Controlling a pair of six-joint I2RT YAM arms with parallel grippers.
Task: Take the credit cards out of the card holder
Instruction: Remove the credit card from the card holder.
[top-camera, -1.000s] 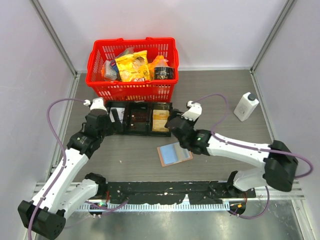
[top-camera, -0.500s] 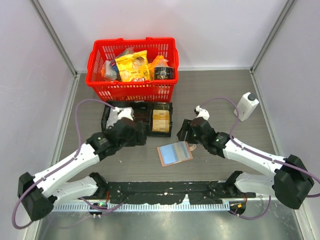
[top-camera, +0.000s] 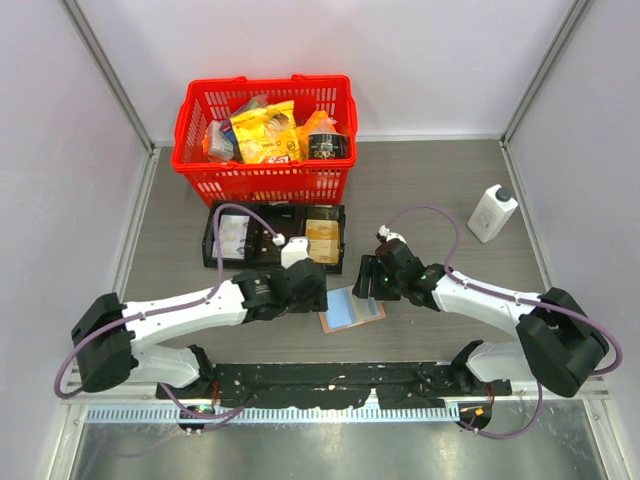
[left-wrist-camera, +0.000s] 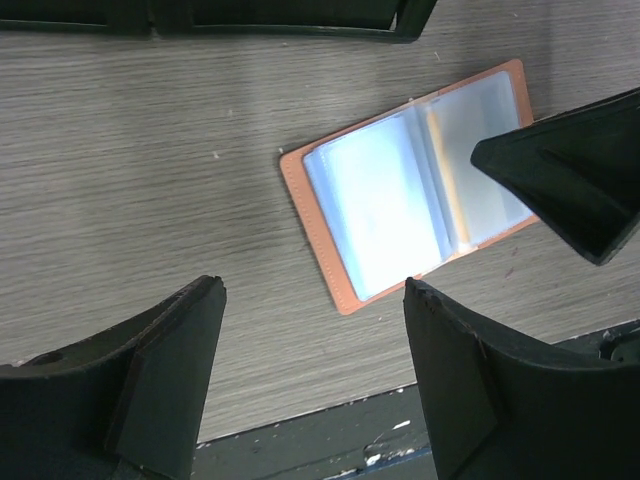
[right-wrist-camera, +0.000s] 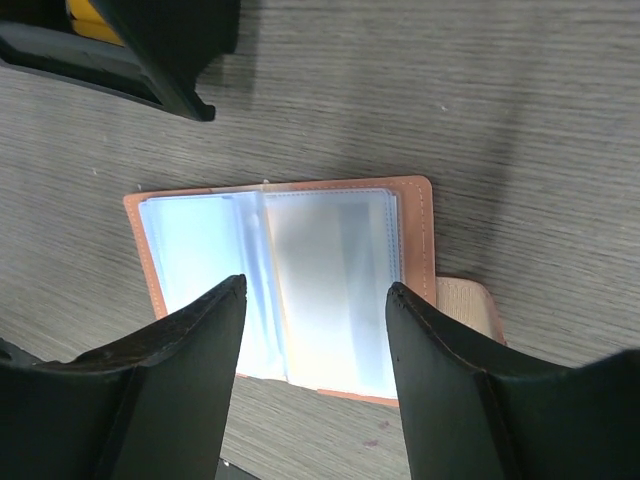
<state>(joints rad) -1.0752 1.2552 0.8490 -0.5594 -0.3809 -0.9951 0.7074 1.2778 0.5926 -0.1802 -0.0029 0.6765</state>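
**Q:** Where is the card holder (top-camera: 351, 308)?
**A:** Flat on the worktop (top-camera: 420, 170), opened, clear sleeves facing up. The black tray (top-camera: 275, 238) lies just beyond it.
**Q:** What is the status of the left gripper (left-wrist-camera: 310, 290)?
**A:** Over the card holder's left side. Fingers spread, nothing held.
**Q:** And the right gripper (right-wrist-camera: 315, 290)?
**A:** Over the card holder's right side. Fingers likewise released, straddling the sleeves. Contact cannot be determined.

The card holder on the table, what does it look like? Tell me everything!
The card holder lies open and flat on the grey wood-look table, in front of the black tray. Its outside looks like tan-orange leather with stitched edges; inside are shiny, pale blue see-through sleeves. A small snap tab sticks out from one side. The left gripper and right gripper hang open over it.
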